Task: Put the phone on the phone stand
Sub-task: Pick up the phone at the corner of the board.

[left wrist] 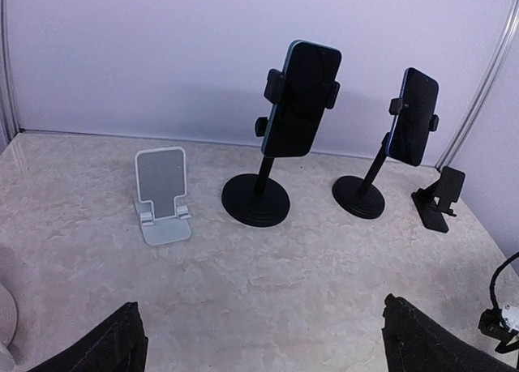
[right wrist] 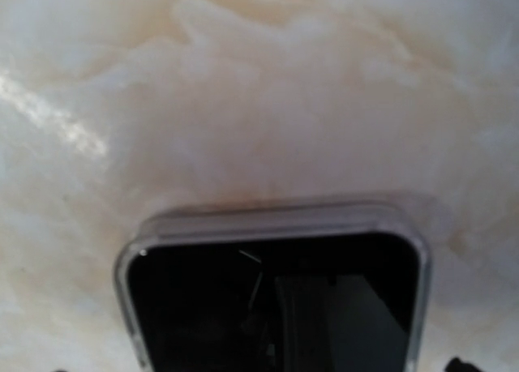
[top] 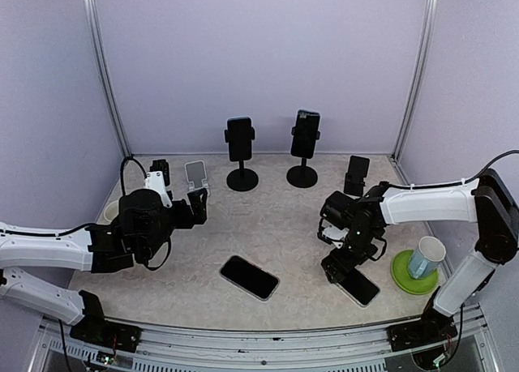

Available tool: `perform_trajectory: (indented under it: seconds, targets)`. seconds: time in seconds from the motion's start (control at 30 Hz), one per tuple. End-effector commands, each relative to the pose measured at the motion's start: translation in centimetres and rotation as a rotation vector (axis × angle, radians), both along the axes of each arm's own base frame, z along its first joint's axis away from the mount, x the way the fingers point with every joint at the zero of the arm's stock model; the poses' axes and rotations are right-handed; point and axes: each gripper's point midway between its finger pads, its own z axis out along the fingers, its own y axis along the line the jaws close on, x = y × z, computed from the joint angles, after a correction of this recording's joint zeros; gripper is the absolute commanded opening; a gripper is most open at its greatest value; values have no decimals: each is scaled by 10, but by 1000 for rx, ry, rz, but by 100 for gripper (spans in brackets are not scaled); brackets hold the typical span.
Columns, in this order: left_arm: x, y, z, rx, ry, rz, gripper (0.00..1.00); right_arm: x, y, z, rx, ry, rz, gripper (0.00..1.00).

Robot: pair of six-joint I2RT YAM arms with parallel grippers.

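While open, right tool [top: 340, 267] above phone [top: 362, 290] edge.

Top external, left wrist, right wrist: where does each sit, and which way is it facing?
Top external: above and behind the robot, looking down toward the back wall; left tool and right tool show.
Left wrist: low, facing level toward the back; white stand, clamped phones; own fingertips in the bottom corners.
Right wrist: pointing down, close on the phone; own tool barely visible.
Shared: top and left wrist both show the white stand; top and right wrist both show that phone.
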Motion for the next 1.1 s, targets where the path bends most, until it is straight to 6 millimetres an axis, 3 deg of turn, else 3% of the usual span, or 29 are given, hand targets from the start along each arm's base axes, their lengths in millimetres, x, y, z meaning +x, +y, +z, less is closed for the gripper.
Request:
perform_trajectory:
  seconds: [0.0, 0.3, 0.73, 0.93, 1.07]
  targets:
    - [-7, 9, -1, 2, 1, 24, 99, -4, 4, -3, -6, 26, 25, 100]
    - [-10, 10, -2, 10, -1, 23, 99, -2, -3, -16, -65, 44, 13, 100]
    - [-10, 10, -1, 13, -7, 19, 99, -2, -2, -28, -103, 76, 19, 86]
    - [-12, 12, -3, 15, -3, 20, 99, 2, 0, -31, -108, 80, 29, 56]
    - [-13, 14, -5, 8, 1, 23, 99, 17, 11, -15, -71, 12, 20, 48]
